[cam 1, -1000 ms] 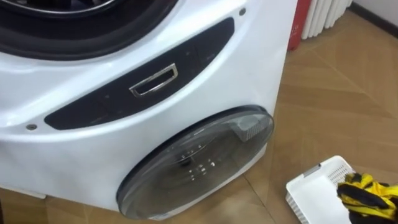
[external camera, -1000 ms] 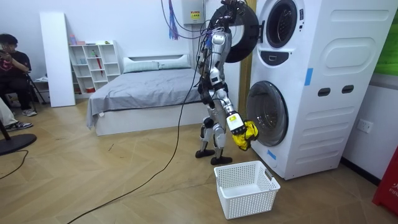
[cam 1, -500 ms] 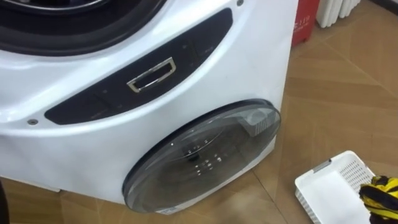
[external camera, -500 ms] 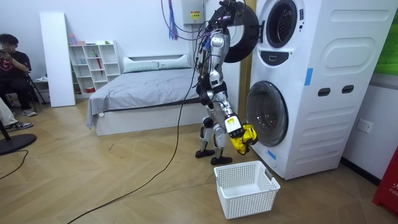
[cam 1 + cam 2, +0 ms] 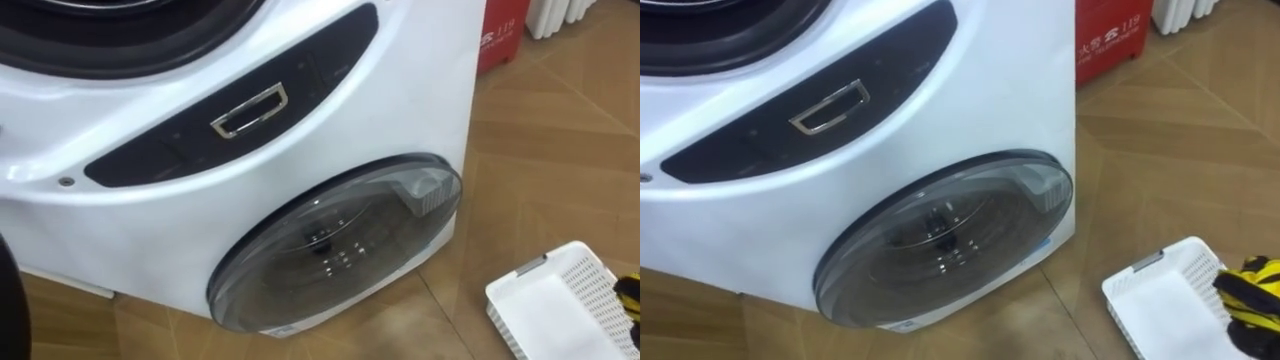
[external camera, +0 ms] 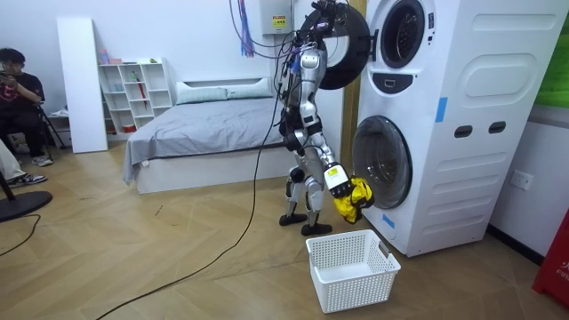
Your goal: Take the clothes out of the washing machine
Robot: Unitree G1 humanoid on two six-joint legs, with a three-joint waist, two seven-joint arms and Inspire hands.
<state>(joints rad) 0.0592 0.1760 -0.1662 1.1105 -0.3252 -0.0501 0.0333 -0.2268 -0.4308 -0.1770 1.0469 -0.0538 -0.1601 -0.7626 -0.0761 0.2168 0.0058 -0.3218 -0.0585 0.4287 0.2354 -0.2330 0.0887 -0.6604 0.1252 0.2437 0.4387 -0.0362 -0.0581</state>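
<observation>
I stand before a white stacked washing machine (image 5: 420,110). Its upper drum opening (image 5: 120,40) is dark and its open black door (image 6: 342,53) swings toward me. The lower round glass door (image 5: 335,255) is shut. My right hand (image 6: 336,180) hangs low beside the lower door, curled on a yellow cloth with black marks (image 5: 1255,290) that dangles over the far end of a white plastic basket (image 5: 1160,300). The basket (image 6: 351,267) stands on the floor to my right and holds nothing.
A red box (image 5: 500,40) stands on the wooden floor behind the machine. In the room view, a bed (image 6: 204,124) and white shelves (image 6: 133,89) are behind me, and a person (image 6: 18,98) sits at the room view's left.
The eye view has shifted, so the machine and basket sit further right. The yellow cloth has slid to the right edge of the left eye view. My right hand has barely moved.
</observation>
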